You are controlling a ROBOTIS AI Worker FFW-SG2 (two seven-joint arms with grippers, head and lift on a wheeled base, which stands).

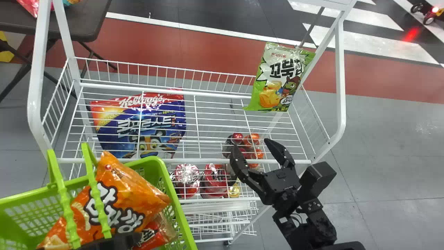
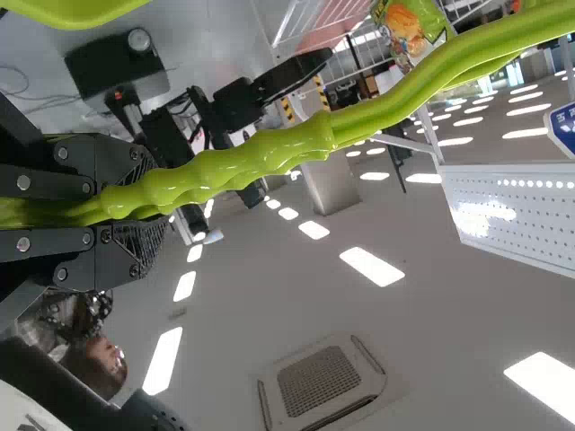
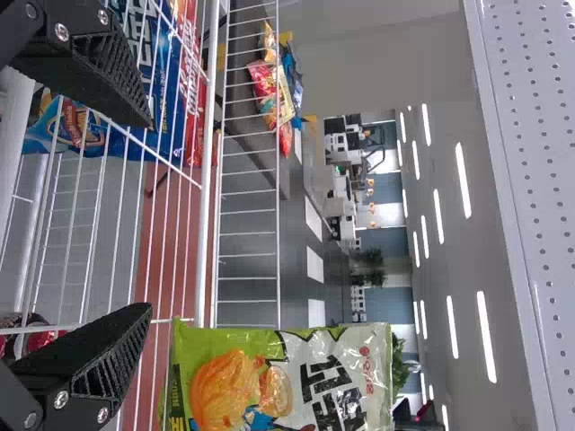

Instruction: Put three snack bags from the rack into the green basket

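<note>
My left gripper [image 1: 114,242], at the bottom edge of the head view, and my left gripper [image 2: 139,205] in its wrist view, is closed around the green basket's handle [image 2: 269,162]. The green basket [image 1: 173,205] holds a large orange snack bag [image 1: 121,194] and a red bag [image 1: 154,232] partly under it. My right gripper [image 1: 255,147] stands open over the rack's front right; between its fingers in the right wrist view, my right gripper [image 3: 148,215] has nothing. A green snack bag [image 1: 277,80] leans upright at the rack's back right corner, apart from it, and this green bag [image 3: 269,382] also appears there.
The white wire rack [image 1: 201,161] has tall side posts. A blue and red bag [image 1: 149,125] lies at its left, with red-capped bottles [image 1: 237,139] and red packages [image 1: 213,180] lower down. A dark table [image 1: 83,21] stands at the back left.
</note>
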